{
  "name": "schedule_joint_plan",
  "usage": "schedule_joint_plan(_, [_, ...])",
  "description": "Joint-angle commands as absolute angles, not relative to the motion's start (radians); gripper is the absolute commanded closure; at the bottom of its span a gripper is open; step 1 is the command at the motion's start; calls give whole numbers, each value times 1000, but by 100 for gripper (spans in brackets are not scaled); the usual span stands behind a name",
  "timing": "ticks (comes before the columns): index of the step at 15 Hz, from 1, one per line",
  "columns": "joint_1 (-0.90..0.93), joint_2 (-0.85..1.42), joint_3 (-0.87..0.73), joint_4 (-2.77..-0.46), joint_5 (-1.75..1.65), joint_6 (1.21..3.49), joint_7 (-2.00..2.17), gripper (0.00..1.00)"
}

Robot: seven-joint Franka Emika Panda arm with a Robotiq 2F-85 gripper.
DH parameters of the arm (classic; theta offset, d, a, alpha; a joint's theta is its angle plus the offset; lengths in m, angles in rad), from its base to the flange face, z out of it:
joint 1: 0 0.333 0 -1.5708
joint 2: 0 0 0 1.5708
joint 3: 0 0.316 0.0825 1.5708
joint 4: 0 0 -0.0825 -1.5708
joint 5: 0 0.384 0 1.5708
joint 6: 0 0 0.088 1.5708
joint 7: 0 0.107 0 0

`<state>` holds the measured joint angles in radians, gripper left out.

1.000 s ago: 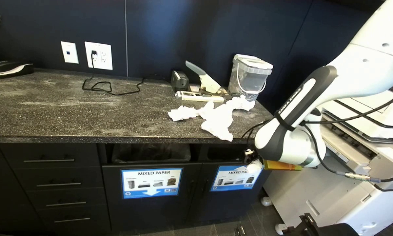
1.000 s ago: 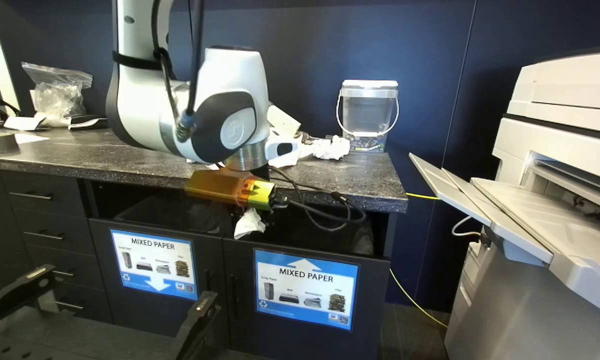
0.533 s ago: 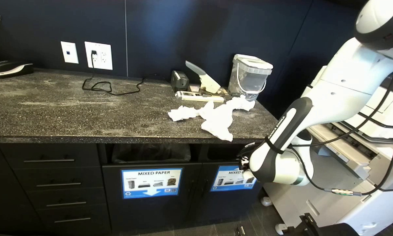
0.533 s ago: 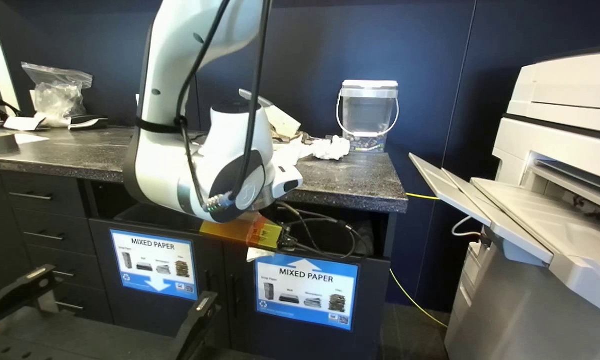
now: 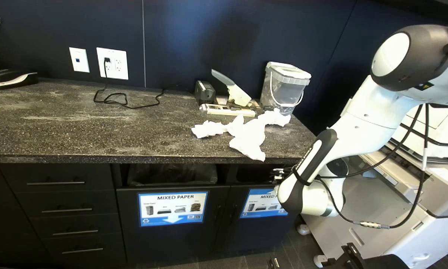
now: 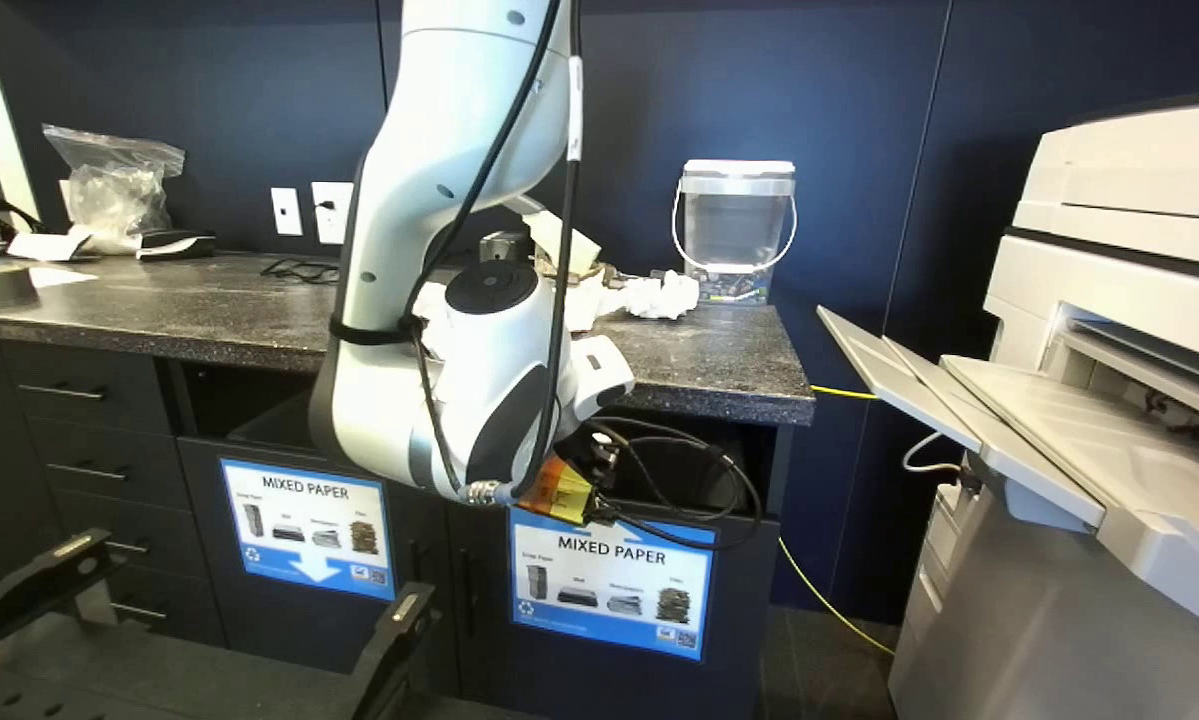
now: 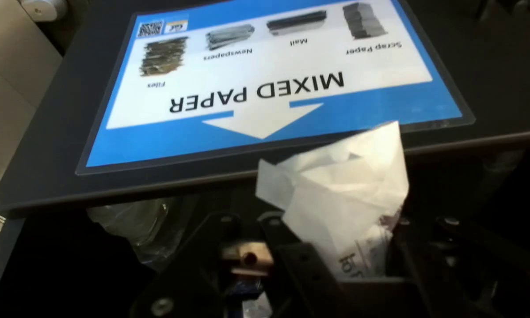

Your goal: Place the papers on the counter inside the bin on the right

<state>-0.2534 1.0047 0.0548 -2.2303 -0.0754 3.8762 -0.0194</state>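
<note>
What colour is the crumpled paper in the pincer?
The crumpled paper is white, with some dark print low down; it shows best in the wrist view.

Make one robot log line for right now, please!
end effector: gripping crumpled paper | place: opening of right bin | release: not yet | counter: more papers

In an exterior view the papers (image 5: 247, 136) lie on the tabletop (image 5: 67, 129) just right of centre, before the stapler (image 5: 238, 96) and tub (image 5: 283, 88); the bin (image 5: 253, 177) opens beneath the tabletop, left of the printer (image 5: 380, 243). In the wrist view a sheet (image 7: 335, 198) sits in the hand (image 7: 362, 274), lower right of centre, below the label (image 7: 247, 66).
</note>
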Motion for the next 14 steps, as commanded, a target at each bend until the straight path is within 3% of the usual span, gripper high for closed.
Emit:
schedule_joint_plan(1, [-248,1113,46,-2101,-100,3996,40,86])
schedule_joint_plan(14, [-264,1376,47,-1745,-129,4111,165,85])
